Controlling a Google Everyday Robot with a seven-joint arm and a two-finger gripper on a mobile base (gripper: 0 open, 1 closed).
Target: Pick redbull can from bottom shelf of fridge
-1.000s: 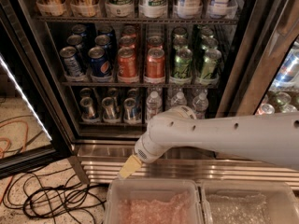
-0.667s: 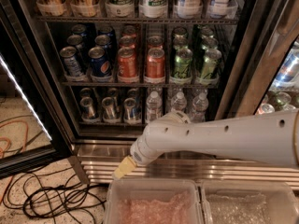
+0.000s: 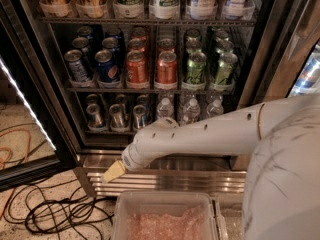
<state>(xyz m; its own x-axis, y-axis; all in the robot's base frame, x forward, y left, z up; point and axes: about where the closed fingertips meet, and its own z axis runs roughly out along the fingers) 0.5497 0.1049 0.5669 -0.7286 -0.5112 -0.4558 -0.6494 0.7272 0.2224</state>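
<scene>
Several slim silver redbull cans [image 3: 117,117] stand on the left part of the bottom shelf [image 3: 107,131] of the open fridge [image 3: 252,59]. Clear water bottles [image 3: 190,111] stand to their right on the same rack. My white arm reaches in from the right and crosses in front of the fridge's louvred steel base [image 3: 170,180]. My gripper [image 3: 114,171], with a yellowish tip, hangs low in front of that base. It is below the redbull cans and outside the fridge, touching none of them.
The rack above holds blue Pepsi cans [image 3: 106,66], orange cans [image 3: 136,68] and green cans [image 3: 196,67]. The glass door [image 3: 25,109] stands open at left. Black and orange cables [image 3: 50,211] lie on the floor. A clear plastic bin [image 3: 165,218] sits just below my arm.
My arm has swung to the left, and the gripper tip has moved left along the fridge's base. The cans have not moved.
</scene>
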